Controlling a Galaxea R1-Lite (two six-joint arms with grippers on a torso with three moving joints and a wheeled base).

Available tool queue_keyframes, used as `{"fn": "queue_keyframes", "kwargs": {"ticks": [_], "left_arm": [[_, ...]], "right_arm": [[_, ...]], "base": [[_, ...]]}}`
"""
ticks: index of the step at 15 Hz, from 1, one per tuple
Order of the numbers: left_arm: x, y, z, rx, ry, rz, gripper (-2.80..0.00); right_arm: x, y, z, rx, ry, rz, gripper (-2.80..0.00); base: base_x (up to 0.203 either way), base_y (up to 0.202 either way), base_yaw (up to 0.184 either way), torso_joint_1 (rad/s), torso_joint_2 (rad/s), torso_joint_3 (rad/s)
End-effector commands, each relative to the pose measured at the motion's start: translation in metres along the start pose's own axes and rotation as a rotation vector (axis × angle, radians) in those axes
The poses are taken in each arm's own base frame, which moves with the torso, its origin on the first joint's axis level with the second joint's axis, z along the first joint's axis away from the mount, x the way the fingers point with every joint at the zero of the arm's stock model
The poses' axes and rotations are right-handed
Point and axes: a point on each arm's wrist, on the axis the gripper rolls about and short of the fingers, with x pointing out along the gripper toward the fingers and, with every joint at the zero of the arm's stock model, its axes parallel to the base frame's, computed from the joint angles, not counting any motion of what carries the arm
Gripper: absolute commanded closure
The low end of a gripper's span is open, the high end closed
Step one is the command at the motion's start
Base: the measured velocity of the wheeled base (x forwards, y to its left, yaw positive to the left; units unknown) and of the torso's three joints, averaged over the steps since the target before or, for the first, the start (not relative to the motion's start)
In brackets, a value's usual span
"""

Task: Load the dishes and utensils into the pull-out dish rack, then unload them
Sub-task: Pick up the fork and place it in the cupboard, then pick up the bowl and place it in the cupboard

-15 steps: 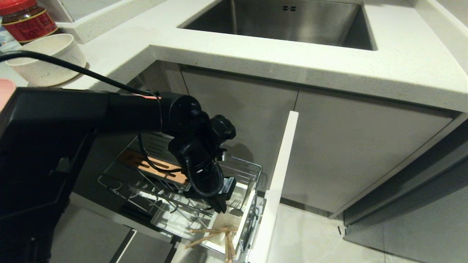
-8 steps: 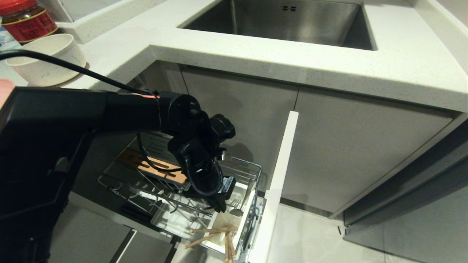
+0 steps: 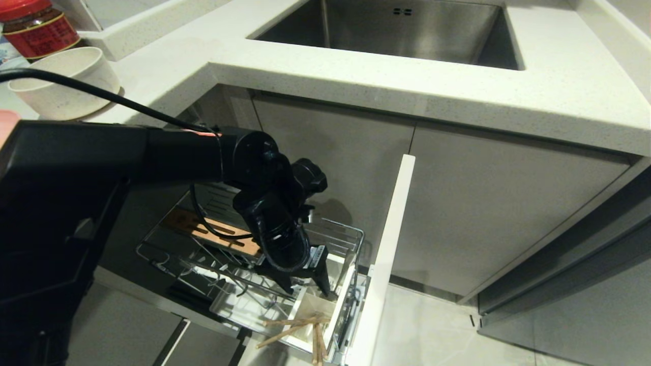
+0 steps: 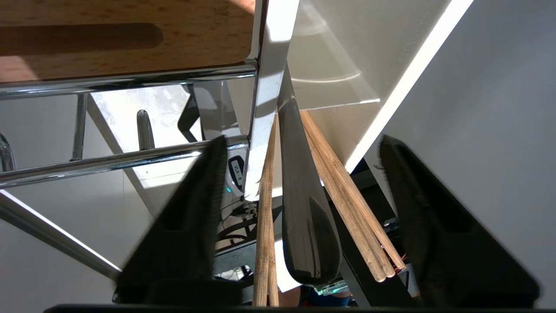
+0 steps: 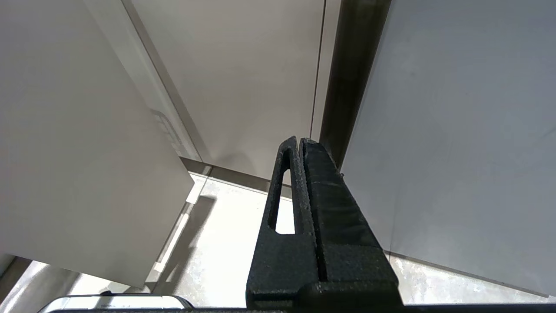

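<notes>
The pull-out dish rack (image 3: 351,236) stands open below the counter, with its wooden strip (image 3: 185,223) and white utensil holder (image 3: 319,305). My left gripper (image 3: 309,285) hangs open over the holder. Between its spread fingers (image 4: 191,208) the silver fork (image 4: 299,195) stands free in the holder, touching neither pad, with the chopsticks (image 4: 343,187) on both sides of it. The chopsticks (image 3: 297,328) lean out of the holder's near end. The off-white bowl (image 3: 63,81) sits on the counter at far left. A pink edge (image 3: 6,129) shows beside my arm. My right gripper (image 5: 299,141) is shut and parked low.
The rack's white cabinet front (image 3: 389,244) juts toward me on the right of the rack. A steel sink (image 3: 396,30) is set in the pale counter (image 3: 356,86). A red-lidded jar (image 3: 35,28) stands behind the bowl. Closed cabinet doors (image 3: 498,203) lie to the right.
My left gripper's fingers have spread apart and let go of the fork, which now stands in the utensil holder. The arm itself has stayed in place.
</notes>
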Motion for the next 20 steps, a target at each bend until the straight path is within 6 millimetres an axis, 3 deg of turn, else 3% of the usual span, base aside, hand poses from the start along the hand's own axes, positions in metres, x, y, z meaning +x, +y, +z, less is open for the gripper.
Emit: {"fn": "queue_keyframes", "kwargs": {"ticks": [1,5,6,17,20], "left_arm": [[-0.008,0.001,-0.003,-0.003,-0.016,-0.005,-2.8],[-0.046,0.006,-0.016,-0.011,-0.115,-0.027,-2.8],[-0.059,0.009,-0.021,-0.016,-0.152,-0.029,0.0],[-0.193,0.035,-0.107,-0.084,-0.702,0.011,0.0],[-0.231,0.041,-0.145,-0.141,-0.942,0.067,0.0]], "right_arm": [[0.002,0.0,-0.008,0.0,0.027,-0.001,0.0],[0.002,0.0,-0.007,0.0,0.026,0.0,0.0],[0.002,0.0,-0.007,0.0,0.027,-0.001,0.0],[0.002,0.0,-0.007,0.0,0.026,-0.001,0.0],[0.002,0.0,-0.007,0.0,0.026,-0.001,0.0]], "base": [[0.0,0.0,0.0,0.0,0.0,0.0],[0.0,0.0,0.0,0.0,0.0,0.0],[0.0,0.0,0.0,0.0,0.0,0.0],[0.0,0.0,0.0,0.0,0.0,0.0],[0.0,0.0,0.0,0.0,0.0,0.0]]}}
